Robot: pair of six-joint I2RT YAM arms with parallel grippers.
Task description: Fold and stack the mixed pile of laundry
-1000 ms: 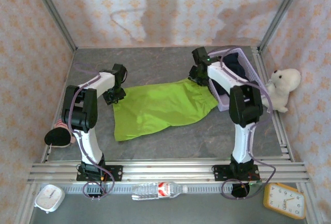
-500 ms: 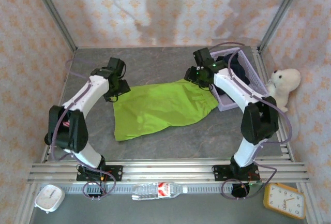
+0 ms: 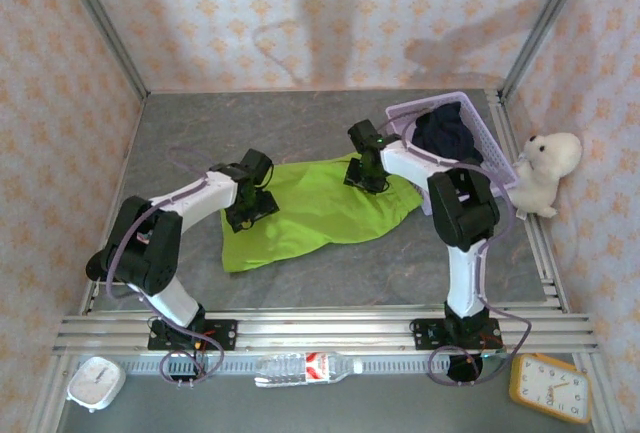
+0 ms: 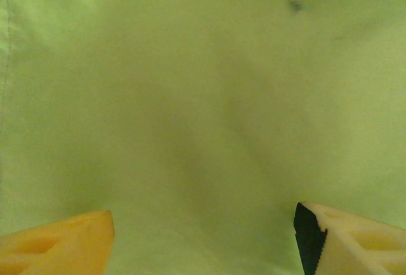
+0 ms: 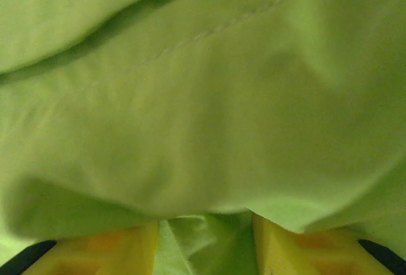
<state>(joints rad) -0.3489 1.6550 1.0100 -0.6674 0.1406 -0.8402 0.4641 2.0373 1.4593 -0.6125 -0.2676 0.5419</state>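
the left gripper (image 4: pixel 203 223) stood wide open, nothing between its fingers, hovering close over the lime-green garment (image 4: pixel 203 97). the right gripper (image 5: pixel 206 227) was closed partway, with a fold of the same cloth bunched between its fingers (image 5: pixel 108 251) and more of it draped over their tips. from above, the green garment lay spread on the grey table (image 3: pixel 300 138) between the arms, the left gripper over its left part, the right at its far edge. the navy garment (image 3: pixel 447 131) sat heaped in the lavender basket (image 3: pixel 492 148) at the far right corner, near a white plush bear (image 3: pixel 545 168).
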